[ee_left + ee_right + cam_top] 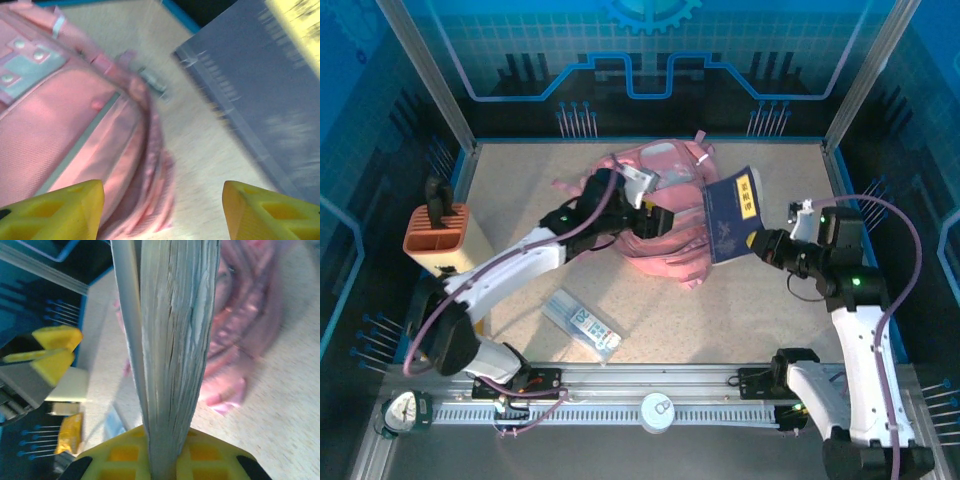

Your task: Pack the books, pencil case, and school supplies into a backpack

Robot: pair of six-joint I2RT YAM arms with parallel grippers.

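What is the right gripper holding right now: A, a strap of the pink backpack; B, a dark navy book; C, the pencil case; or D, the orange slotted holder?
B: the right gripper is shut on the edge of a dark navy book, held up beside the backpack, while the pencil case lies apart on the table.
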